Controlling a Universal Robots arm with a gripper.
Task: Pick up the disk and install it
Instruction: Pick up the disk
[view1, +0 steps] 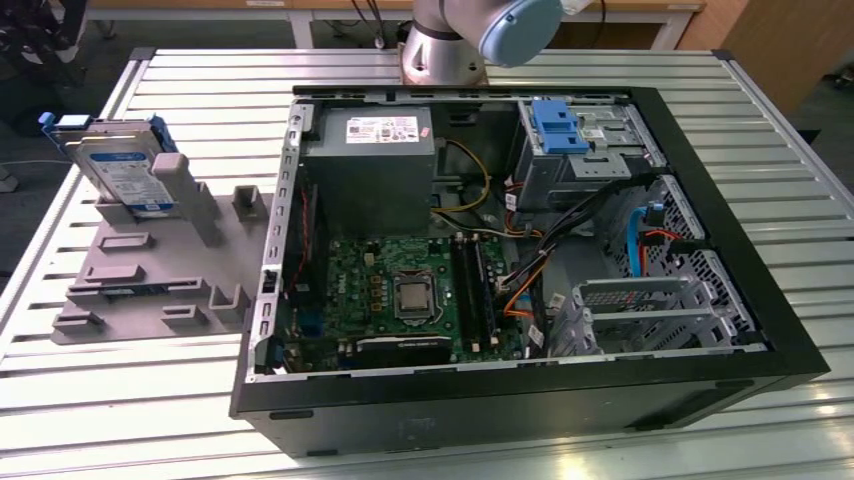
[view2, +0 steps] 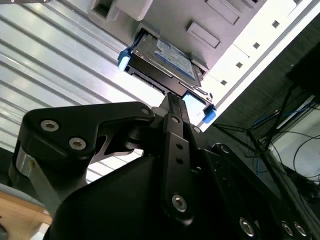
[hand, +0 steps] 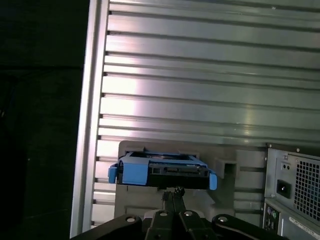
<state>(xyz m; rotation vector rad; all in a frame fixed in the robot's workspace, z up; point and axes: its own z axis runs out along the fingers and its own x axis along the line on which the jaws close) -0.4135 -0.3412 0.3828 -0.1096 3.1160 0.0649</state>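
Fingers (hand: 169, 201) of the gripper (hand: 173, 192) seem pressed together, gripping nothing, close to the disk (hand: 162, 172), which leans upright on the grey holder (view1: 147, 270).

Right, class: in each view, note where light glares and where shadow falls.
Exterior view: even light, the slatted table mildly shiny, the computer case shaded inside. Second wrist view: strong glare whitens the table beside the disk; the gripper is dark against it. First wrist view: soft bands of sheen on the table, darkness beyond its edge.

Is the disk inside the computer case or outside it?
Outside: the disk rests tilted on the grey holder beside the open case.
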